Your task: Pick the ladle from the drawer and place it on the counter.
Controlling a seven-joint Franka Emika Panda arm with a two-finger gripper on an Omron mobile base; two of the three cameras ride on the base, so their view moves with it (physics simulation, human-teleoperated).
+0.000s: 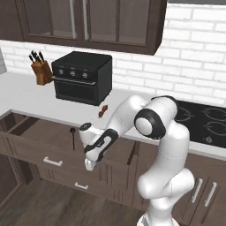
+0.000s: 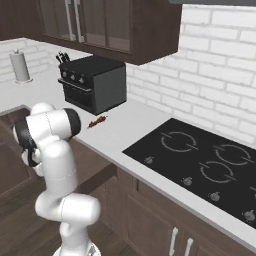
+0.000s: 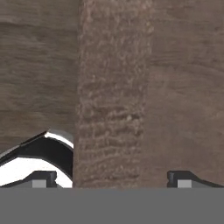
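Observation:
The drawer (image 1: 39,132) stands pulled out at the left, under the counter (image 1: 44,103). The ladle (image 1: 73,136), thin and dark with a small round end, lies on the drawer's floor near its middle. My gripper (image 1: 90,167) points down over the drawer's front board, just right of the ladle and a little nearer to me. In the hand view my gripper (image 3: 113,180) is open. Its fingertips (image 3: 41,177) stand wide apart on either side of a rough brown wooden band (image 3: 111,96), with nothing held. The ladle is out of the hand view.
A short reddish-brown item (image 1: 103,110) lies on the counter in front of a black toaster oven (image 1: 81,77). A knife block (image 1: 42,68) stands left of the oven, a paper towel roll (image 2: 20,66) farther left. The black stovetop (image 2: 200,160) is at the right. Smaller drawer fronts (image 1: 81,185) sit below.

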